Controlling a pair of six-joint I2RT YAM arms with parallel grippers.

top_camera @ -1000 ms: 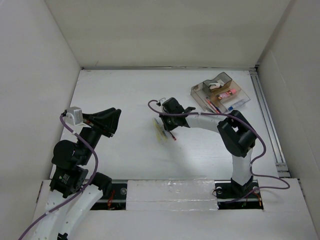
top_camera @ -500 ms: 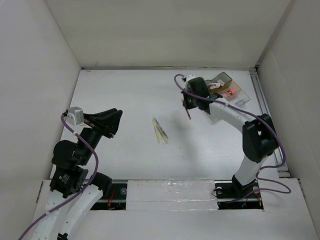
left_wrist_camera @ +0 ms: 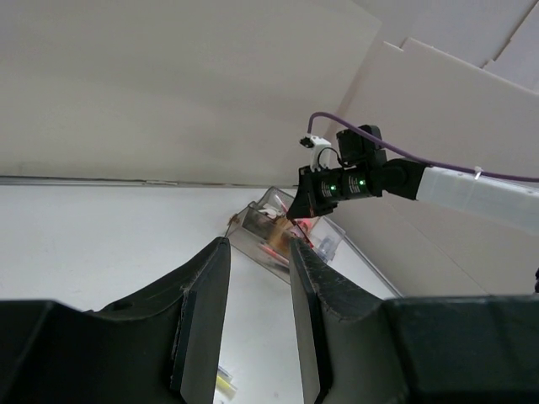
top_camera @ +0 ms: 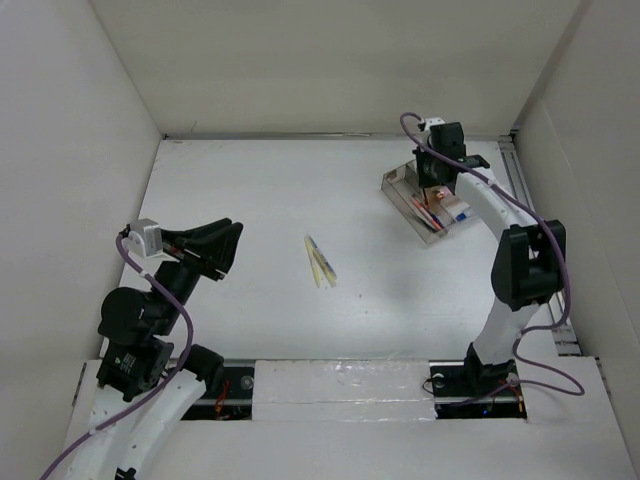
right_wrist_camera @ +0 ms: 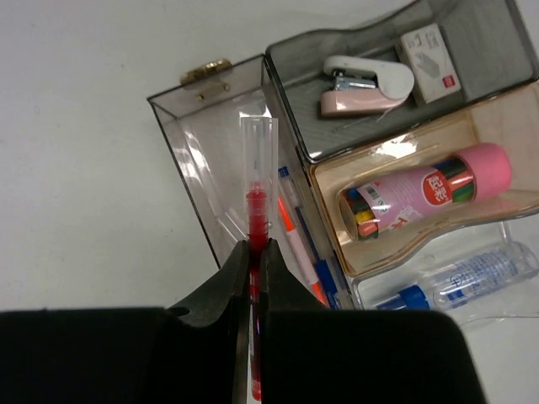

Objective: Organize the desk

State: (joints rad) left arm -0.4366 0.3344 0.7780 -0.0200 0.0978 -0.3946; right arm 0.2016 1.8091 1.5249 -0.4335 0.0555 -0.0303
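1. The desk is the big white flat top with white walls around it. It is hard and smooth, so small things may slide on it.
2. The right gripper is far out at the back right, over the clear tray. Its fingers are shut tight on a red pen.
3. The pen looks light, stiff and smooth. I think it can slip or swing, since the fingers pinch only a small part of it, and most of what shows sticks out past the tips.
4. The pen's clear end hangs over the long slot at the tray's left side, where other pens lie. My guess is that it goes in there next.
5. The tray walls look thin and hard, so a bump may push the tray.
6. Two thin yellow sticks, maybe pens, lie side by side on the bare middle of the desk. They look light too. I would pinch one across its middle from above, as they lie flat.
7. The left gripper hangs over the left part of the desk, well apart from the sticks. Its fingers are apart and hold nothing.
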